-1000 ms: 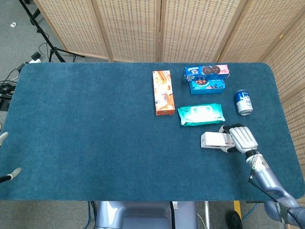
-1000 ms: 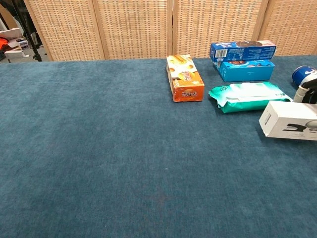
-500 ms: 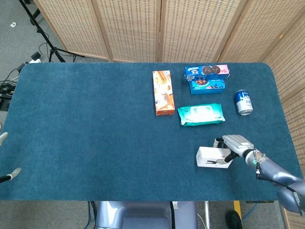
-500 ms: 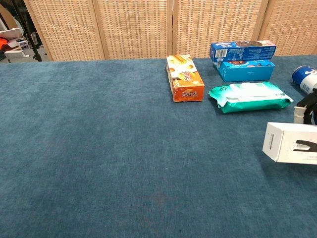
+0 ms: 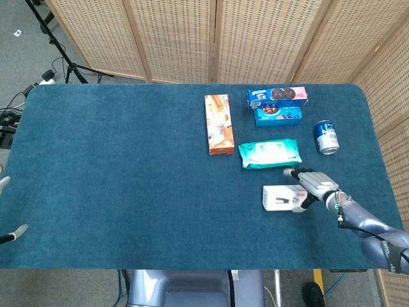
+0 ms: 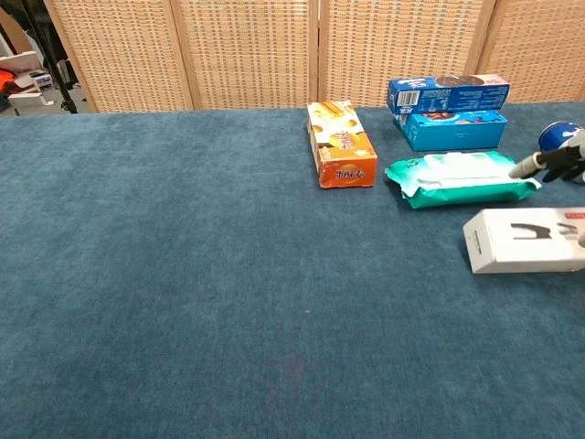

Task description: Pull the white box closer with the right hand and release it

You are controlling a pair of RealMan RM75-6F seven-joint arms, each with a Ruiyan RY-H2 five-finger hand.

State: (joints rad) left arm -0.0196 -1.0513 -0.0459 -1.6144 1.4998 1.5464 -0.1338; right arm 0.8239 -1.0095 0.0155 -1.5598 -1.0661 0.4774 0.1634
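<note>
The white box (image 5: pixel 279 198) lies tilted on the blue table right of centre, below the wipes pack; in the chest view the white box (image 6: pixel 523 240) shows at the right edge. My right hand (image 5: pixel 311 186) is at the box's right end. Some of its fingers (image 5: pixel 300 203) lie against that end, while one finger (image 5: pixel 289 171) stands off the far side, apart from the box. That raised finger (image 6: pixel 537 165) also shows in the chest view, well above the box. Of my left hand (image 5: pixel 9 234), only pale fingertips show at the left edge, spread and holding nothing.
A green wipes pack (image 5: pixel 269 153) lies just beyond the box. Further back are an orange carton (image 5: pixel 218 124), two stacked blue cookie boxes (image 5: pixel 277 104) and a blue can (image 5: pixel 326 137). The table's right edge (image 5: pixel 387 185) runs close to my right arm.
The box came toward me and slightly left over the last second. In the last half second it came down a little further away, still tilted, and a finger of my right hand lifted off it.
</note>
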